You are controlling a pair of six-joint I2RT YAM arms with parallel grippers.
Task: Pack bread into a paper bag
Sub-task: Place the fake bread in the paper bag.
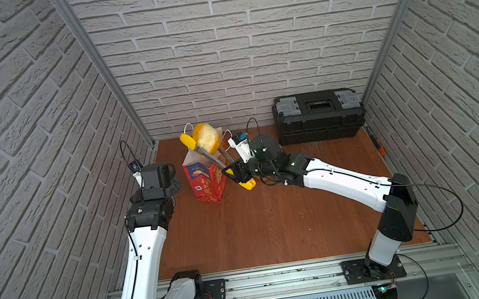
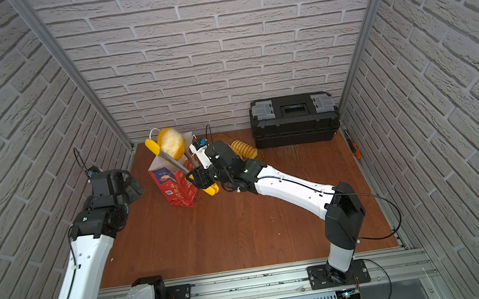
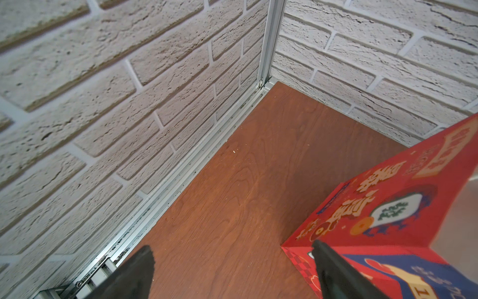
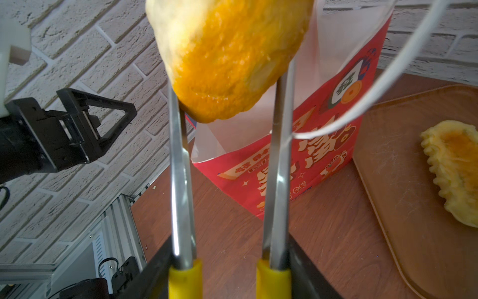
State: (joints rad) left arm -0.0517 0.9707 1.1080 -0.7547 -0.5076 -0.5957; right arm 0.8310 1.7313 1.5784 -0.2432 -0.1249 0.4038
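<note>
Plainly, tongs [image 1: 208, 157] in the right gripper [image 1: 237, 174] clamp bread [image 1: 207, 137] over the paper bag [image 1: 204, 181], hiding its mouth

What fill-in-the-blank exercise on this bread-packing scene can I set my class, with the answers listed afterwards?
1. The right gripper is shut on the tongs, whose tips are ____.
2. The tongs grip a bread piece over the paper bag, and the left gripper beside the bag has its jaws ____.
3. The ridged roll lies on a brown ____.
4. The toolbox by the back wall is ____.
Missing words: yellow; open; tray; black.
</note>
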